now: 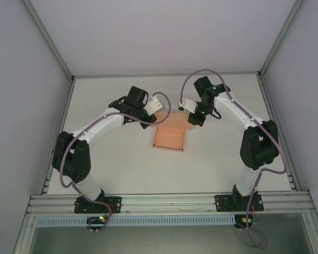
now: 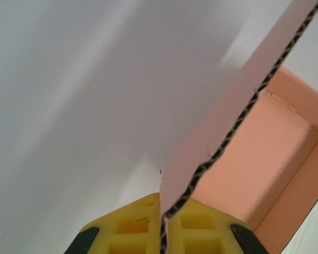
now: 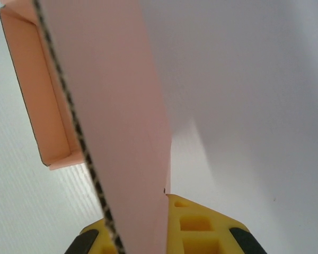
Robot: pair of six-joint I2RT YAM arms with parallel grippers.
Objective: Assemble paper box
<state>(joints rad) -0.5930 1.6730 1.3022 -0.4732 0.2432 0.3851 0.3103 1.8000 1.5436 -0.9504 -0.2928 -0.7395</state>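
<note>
Holding the paper box (image 1: 169, 136) just above the centre of the top external frame, flat on the white table (image 1: 111, 159), between the two arms. Clamping the left fingers (image 2: 132, 225) together on the box's raised left flap, at lower centre of the left wrist frame, with the card edge climbing toward the upper right. Clamping the right fingers (image 3: 196, 225) on the opposite flap, at lower centre of the right wrist frame. Blocking much of both wrist views with these pale pink flaps. Showing thin salmon-pink corrugated card, a dark-and-light wavy core along the cut edges, and a shallow rectangular tray with low upright walls. Showing fine ribbing on the table at lower left of the right wrist frame. Looping lilac cables (image 1: 184, 84) over the arms. Enclosing the table with plain pale panels (image 1: 21, 79) and, along the bottom, an aluminium rail (image 1: 169, 202).
</note>
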